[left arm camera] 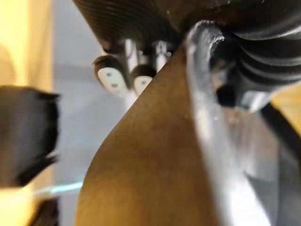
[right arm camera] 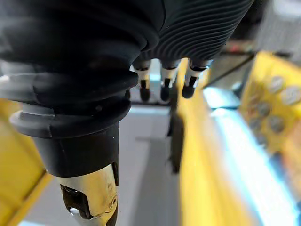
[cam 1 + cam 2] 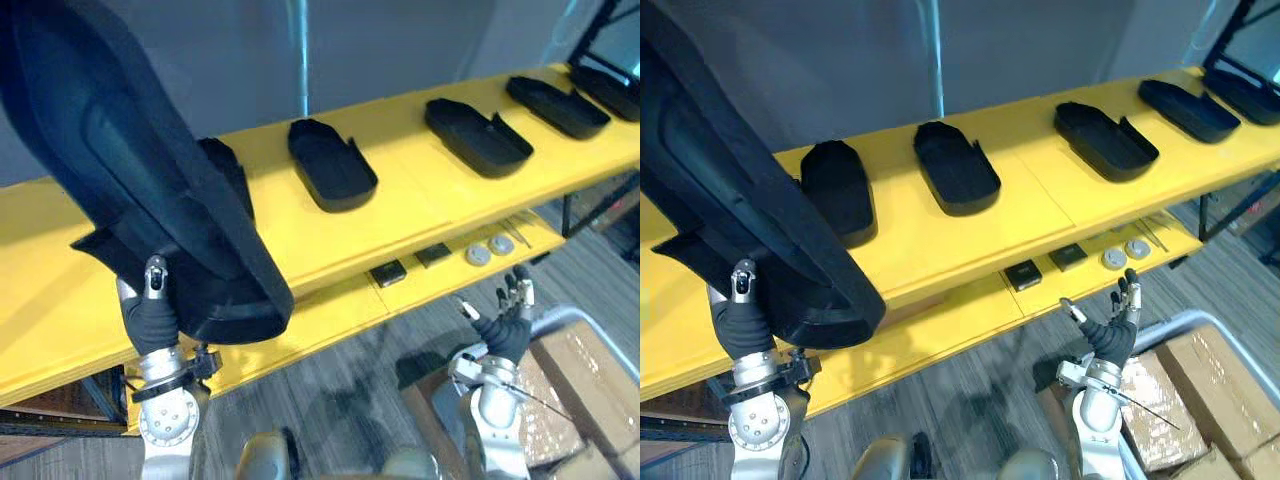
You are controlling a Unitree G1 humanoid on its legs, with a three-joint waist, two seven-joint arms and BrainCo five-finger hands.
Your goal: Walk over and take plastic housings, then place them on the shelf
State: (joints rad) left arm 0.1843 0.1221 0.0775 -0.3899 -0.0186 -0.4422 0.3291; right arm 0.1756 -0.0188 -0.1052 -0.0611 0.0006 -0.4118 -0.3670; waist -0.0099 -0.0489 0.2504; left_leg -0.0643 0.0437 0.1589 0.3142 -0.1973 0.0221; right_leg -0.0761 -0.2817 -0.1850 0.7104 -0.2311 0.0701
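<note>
**Shelf** [image 3: 940, 250]: yellow, two boards; the top board is deep and the lower board narrower, showing below its front edge. It stands against a plain grey wall [image 3: 1020, 50].

**Top board:** row of housings [image 3: 956, 166], black plastic, lying apart from one another from the left part of the board to its right end. The leftmost housing [image 3: 837, 188] seems to lie hollow side up. The others lie hollow side up, as does the rightmost housing [image 3: 1245, 92] at the right end.

**Held housing** [image 3: 730, 200]: black, long, tilted, in the air over the left end of the top board. Its lower end is at the front edge.

**Left hand** [image 3: 740, 320]: below the front edge at the shelf's left end, clamped on the held housing's lower end. The thumb lies up against its near face and the fingertips [image 1: 110, 77] curl over its far side.

**Right hand** [image 3: 1110, 335]: low, before the lower board's right part, fingers straight and spread, holding nothing.

**Lower board:** two small black blocks [image 3: 385, 273], and towards the right end two round silver discs [image 3: 478, 256].

**Floor** [image 3: 330, 370]: grey planks. Cardboard boxes [image 3: 1180, 390] stand beside the right hand, inside a grey tubular rail [image 3: 560, 318].
</note>
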